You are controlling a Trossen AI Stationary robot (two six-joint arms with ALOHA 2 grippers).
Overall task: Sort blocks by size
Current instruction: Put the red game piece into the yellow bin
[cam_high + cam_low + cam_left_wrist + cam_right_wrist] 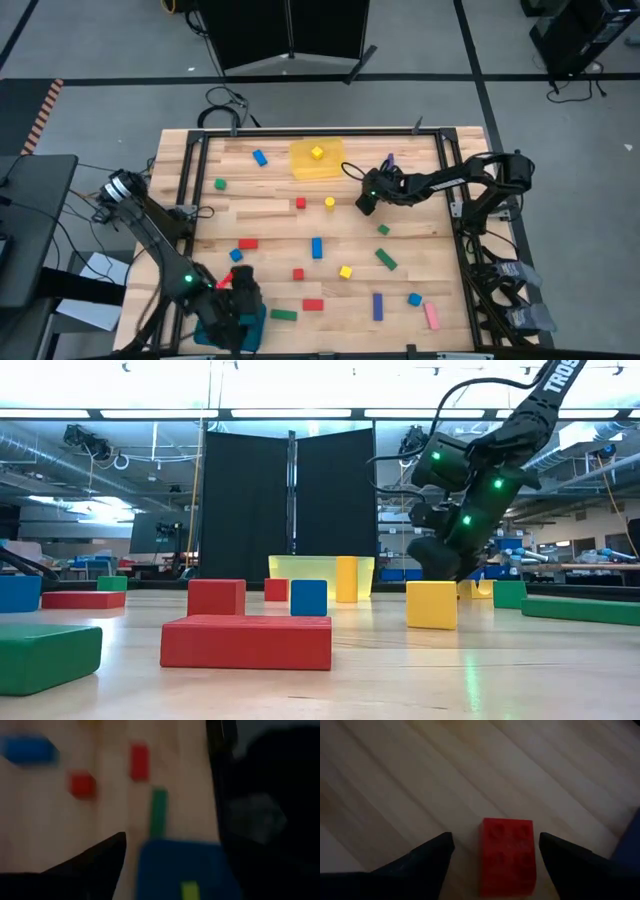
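Both grippers open over scattered blocks
Right gripper [492, 851] straddles a red block [508, 854] – left gripper [237, 300] over the teal tray [205, 328]; arm lettering reads "TROS".

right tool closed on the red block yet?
No. In the right wrist view the red block lies on the table between the right tool's open fingers, with gaps on both sides.

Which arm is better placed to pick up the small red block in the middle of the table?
Right. The right gripper is out over mid-table, and its wrist view shows the red block lined up between its open fingers. The left gripper hangs over the teal tray at the near corner.
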